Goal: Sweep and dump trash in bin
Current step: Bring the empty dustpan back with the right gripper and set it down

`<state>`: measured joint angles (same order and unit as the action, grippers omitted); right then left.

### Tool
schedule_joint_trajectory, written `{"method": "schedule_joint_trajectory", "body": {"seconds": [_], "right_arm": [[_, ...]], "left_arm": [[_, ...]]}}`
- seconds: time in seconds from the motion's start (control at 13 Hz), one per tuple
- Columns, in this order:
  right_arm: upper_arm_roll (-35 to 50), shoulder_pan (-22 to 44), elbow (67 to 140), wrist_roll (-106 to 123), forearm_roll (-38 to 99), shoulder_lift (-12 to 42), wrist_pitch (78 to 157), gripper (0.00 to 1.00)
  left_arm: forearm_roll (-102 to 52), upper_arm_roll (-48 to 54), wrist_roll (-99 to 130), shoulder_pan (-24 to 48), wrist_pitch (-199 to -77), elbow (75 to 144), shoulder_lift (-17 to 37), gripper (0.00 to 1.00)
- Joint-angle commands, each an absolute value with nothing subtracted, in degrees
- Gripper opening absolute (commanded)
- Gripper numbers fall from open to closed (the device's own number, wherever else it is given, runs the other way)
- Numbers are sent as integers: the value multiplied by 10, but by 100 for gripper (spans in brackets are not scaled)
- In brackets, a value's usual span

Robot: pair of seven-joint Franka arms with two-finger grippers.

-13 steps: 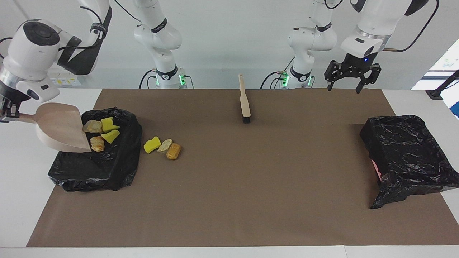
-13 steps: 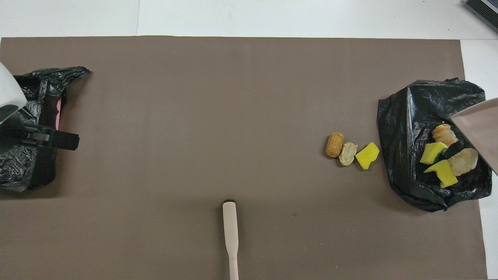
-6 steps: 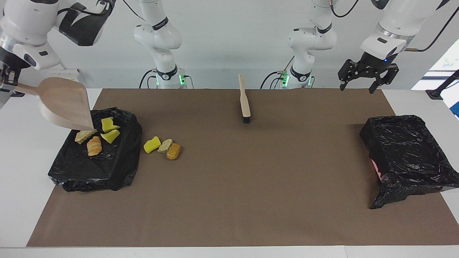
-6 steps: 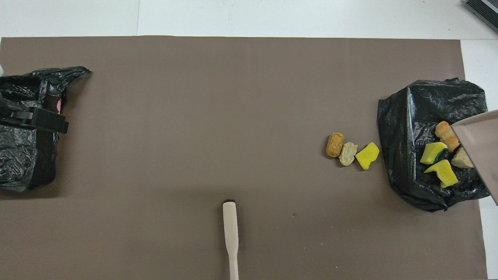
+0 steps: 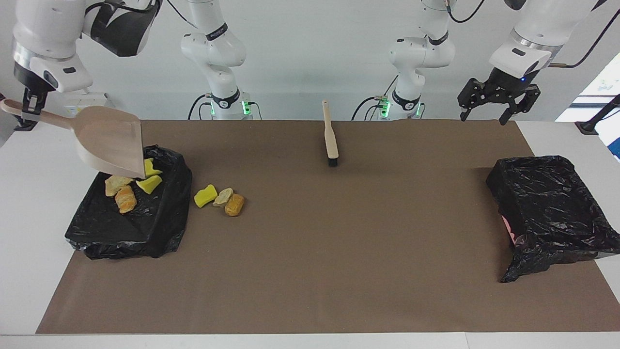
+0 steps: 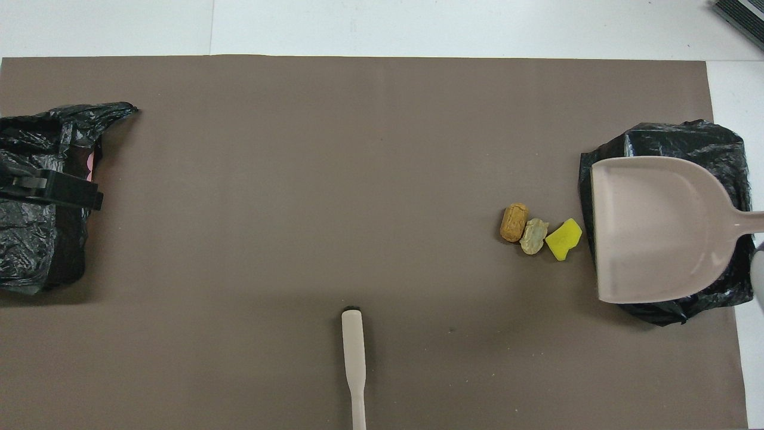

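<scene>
1. At the right arm's end of the counter (image 5: 29,203), the right gripper (image 5: 30,103) pinched the handle of the beige dustpan (image 5: 114,143) and held it up over the trash bin (image 5: 145,228) lined with a black bag; I judged that it hung there because its load had just been tipped in.
2. Four pieces of trash (image 5: 127,186) lay inside that bin, two yellow, one pale and one orange-brown; from overhead the pan hid them.
3. Three more pieces (image 5: 219,198), a yellow chunk, a pale bit and an orange-brown lump, lay on the brown mat (image 5: 310,271) just beside the bin, toward the middle, so sweeping was not finished.
4. The brush (image 5: 330,133) lay untouched on the mat, close to the robots' edge, where either arm could probably reach it.
5. The second bin (image 5: 552,213) sat at the left arm's end, and above it the left gripper (image 5: 486,114) waited with fingers spread, holding nothing.
6. Compared with a second earlier, the dustpan had levelled out from its steep tilt and risen, two pieces had slid deeper into the bin, and the left gripper had lifted.
</scene>
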<state>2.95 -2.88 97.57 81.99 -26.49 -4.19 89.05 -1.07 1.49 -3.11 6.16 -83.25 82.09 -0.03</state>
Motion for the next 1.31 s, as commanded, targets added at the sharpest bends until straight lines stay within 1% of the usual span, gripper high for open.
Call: {"method": "schedule_joint_trajectory", "body": {"seconds": [0.0, 0.15, 0.31, 0.39, 0.54, 0.69, 0.92, 1.16, 1.23], "right_arm": [[29, 30, 1001, 665, -202, -47, 873, 0], [29, 75, 1000, 537, -144, -20, 878, 0], [29, 121, 992, 382, -80, 17, 890, 0], [29, 148, 990, 302, -54, 39, 909, 0], [29, 198, 961, 175, -19, 96, 947, 0], [30, 206, 908, 87, 17, 152, 957, 0], [36, 242, 819, -101, 66, 249, 1011, 0], [49, 273, 728, -254, 73, 335, 1041, 0], [55, 276, 707, -285, 76, 357, 1048, 0]], "left_arm": [[-17, 31, -34, 39, -825, 832, -12, 100], [-17, 54, -34, 18, -824, 832, -12, 100], [-17, 56, -33, 21, -824, 832, -13, 100], [-16, 56, -34, 22, -824, 832, -13, 100], [-15, 56, -33, 24, -824, 831, -12, 100], [-14, 56, -33, 25, -824, 831, -12, 100], [-14, 54, -33, 18, -818, 832, -13, 100], [-14, 54, -37, 21, -817, 833, -14, 100], [-14, 54, -39, 18, -817, 833, -14, 100]]}}
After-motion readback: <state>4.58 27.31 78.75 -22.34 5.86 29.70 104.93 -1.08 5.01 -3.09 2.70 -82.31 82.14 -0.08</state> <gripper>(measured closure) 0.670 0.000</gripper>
